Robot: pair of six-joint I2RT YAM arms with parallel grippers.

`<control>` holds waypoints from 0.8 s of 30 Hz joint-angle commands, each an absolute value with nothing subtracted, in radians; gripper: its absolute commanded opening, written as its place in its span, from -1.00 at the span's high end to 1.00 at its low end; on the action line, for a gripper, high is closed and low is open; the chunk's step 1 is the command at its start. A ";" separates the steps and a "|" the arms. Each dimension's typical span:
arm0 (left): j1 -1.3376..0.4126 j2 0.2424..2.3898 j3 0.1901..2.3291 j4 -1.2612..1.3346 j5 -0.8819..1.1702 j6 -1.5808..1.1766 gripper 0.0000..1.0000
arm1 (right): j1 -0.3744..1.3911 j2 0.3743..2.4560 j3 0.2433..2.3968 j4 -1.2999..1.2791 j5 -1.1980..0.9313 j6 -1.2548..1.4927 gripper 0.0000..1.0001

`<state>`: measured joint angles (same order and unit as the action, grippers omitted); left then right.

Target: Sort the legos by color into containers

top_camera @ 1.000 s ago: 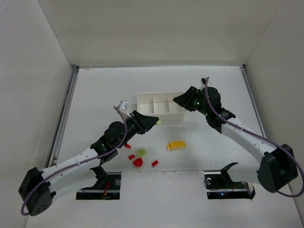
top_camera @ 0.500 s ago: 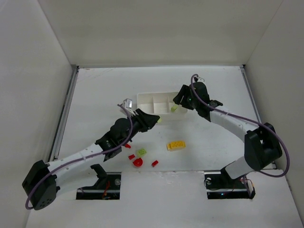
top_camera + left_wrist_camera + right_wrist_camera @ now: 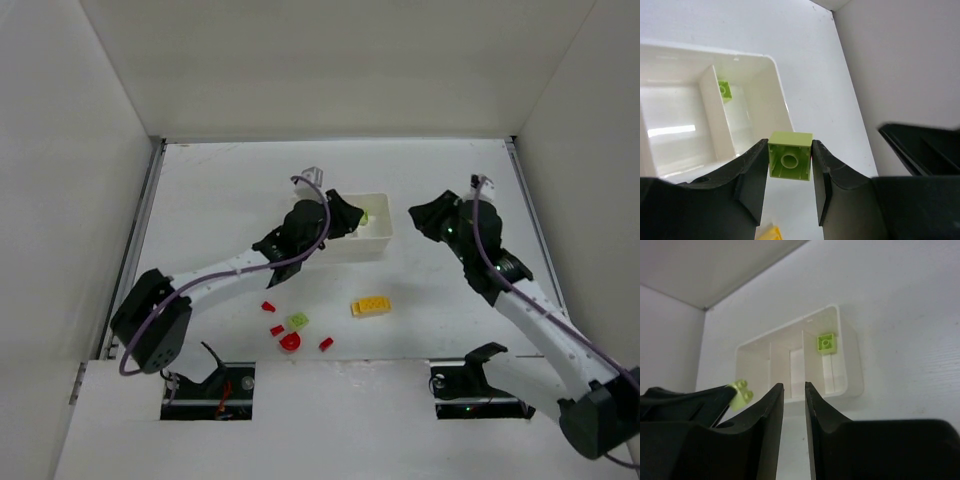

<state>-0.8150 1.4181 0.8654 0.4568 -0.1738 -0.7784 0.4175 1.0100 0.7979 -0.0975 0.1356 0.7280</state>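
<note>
Step in hand: by the look of it, dropping a light-green brick into the tray.
Left gripper: fingers clamped on the light-green brick's two sides, its hollow underside towards the wrist camera.
Brick's place: held above the tray's right end, apparently nearer that compartment's rim than its middle.
Tray: white, three compartments. The right-end one holds another green brick; the other two look empty as far as they show.
Right gripper: off to the tray's right, well apart from it, fingers nearly together with a slim gap and nothing between them.
Doing it well: bring the brick over the middle of the right-end compartment, lower it inside the walls, then open, so it cannot bounce off a rim or divider.
Risk: released at the rim, it may tumble outside the tray.
Left to sort: in front of the tray lie a yellow brick, a flat green piece and red bits.
</note>
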 commanded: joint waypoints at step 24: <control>-0.903 1.838 1.361 0.256 -0.388 -0.445 -0.36 | 0.439 0.589 0.591 -0.181 0.097 0.778 0.14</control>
<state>-0.9127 1.9064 1.3422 0.2398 -0.3599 -0.4706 0.4110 0.6029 0.5915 -0.1944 0.1181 0.7895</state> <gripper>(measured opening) 0.670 0.426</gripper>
